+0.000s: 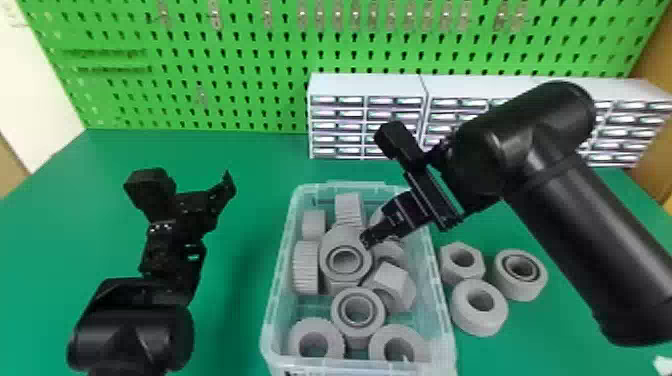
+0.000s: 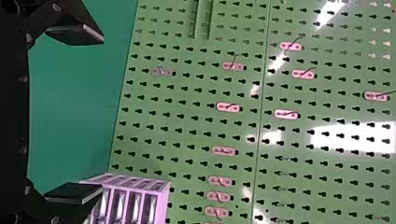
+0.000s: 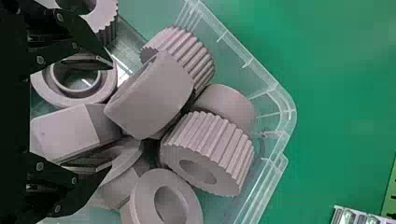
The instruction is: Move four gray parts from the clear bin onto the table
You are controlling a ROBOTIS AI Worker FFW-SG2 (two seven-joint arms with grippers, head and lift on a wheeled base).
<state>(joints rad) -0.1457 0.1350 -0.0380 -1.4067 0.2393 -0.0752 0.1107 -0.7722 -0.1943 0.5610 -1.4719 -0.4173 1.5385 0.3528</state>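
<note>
Left claw (image 2: 100, 115) hangs open over the worktop (image 1: 240, 280), left of the clear bin (image 1: 279, 285), where at least ten gray parts (image 1: 395, 275) remain to view, right claw (image 3: 111, 115) above them, fingers apart, with three others (image 1: 478, 322) out beyond, so one transfer seemingly left.

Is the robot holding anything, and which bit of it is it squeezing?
Nothing is held: the left gripper is open and empty, and the right gripper is open over the gray parts in the clear bin.
</note>
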